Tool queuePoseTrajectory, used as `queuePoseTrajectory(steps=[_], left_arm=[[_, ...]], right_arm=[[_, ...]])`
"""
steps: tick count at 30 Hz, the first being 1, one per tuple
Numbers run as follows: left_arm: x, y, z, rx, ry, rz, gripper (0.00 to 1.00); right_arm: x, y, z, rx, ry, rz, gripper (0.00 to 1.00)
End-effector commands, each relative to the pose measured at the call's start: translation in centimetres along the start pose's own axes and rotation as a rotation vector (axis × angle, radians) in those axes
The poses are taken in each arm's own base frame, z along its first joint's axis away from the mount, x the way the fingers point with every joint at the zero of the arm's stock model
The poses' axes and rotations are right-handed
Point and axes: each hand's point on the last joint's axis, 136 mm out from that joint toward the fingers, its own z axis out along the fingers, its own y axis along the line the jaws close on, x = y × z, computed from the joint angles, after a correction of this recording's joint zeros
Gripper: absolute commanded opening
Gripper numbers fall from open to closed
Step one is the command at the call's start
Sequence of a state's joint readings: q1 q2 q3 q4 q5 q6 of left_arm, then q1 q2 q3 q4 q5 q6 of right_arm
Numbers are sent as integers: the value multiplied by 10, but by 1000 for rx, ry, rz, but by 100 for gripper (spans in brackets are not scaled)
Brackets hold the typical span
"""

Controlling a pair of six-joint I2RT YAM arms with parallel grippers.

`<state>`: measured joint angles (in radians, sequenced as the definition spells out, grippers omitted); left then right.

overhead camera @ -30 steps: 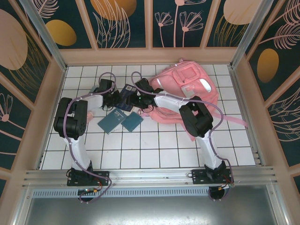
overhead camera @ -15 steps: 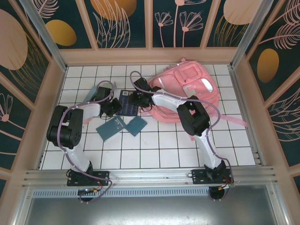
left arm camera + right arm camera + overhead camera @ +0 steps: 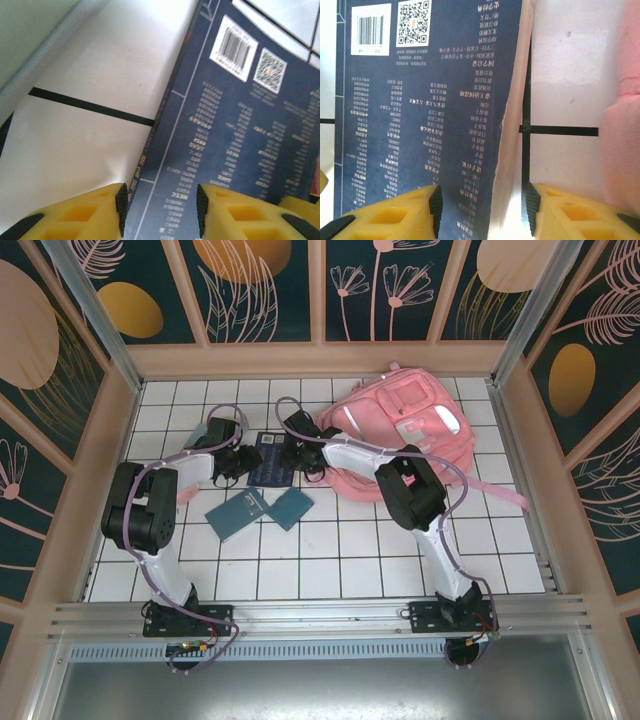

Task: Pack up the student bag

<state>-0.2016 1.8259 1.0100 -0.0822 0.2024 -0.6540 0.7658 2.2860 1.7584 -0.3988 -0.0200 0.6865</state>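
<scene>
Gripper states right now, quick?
Left gripper: open, over the book's spine edge.
Right gripper: open, over the book's page edge.

A robot lab cell: gridded white tabletop point(image 3: 340, 550), botanical-print wall panels point(image 3: 270, 290), aluminium rail point(image 3: 320, 615).

Pink student bag point(image 3: 412, 422), flat, far right

Entry 1, dark blue book point(image 3: 270, 460): a second ago skewed and farther up the tiles; now nearer, lying flat with its barcode side up.
Entry 2, my left gripper point(image 3: 160, 210): was shut; its jaws now stand apart over the book's spine edge.
Entry 3, my left elbow point(image 3: 135, 515): swung out leftward.
Entry 4, my right elbow point(image 3: 405, 490): drawn in slightly leftward.
</scene>
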Motion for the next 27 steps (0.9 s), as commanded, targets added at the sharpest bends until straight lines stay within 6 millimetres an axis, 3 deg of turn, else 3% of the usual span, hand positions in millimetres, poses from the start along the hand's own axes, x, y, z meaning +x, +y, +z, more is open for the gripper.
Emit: queuePoseTrajectory(steps=[1,4,7,11,16,27], left_arm=[[12,12,12,-25,59,19,44],[22,14,19,-9,95,10,44],[28,4,21,61,126,-3,41],[28,-43,5,298,160,-11,37],[27,-77,-20,493,168,-14,32],[34,-97,-38,673,216,-28,30]], right_arm=[[29,-25,26,66,122,1,49],[35,-17,32,13,153,-10,47],[39,-12,36,-23,171,-18,33],[41,-5,36,-63,179,-24,32],[38,-2,31,-77,169,-20,30],[31,-2,19,-115,140,-12,28]])
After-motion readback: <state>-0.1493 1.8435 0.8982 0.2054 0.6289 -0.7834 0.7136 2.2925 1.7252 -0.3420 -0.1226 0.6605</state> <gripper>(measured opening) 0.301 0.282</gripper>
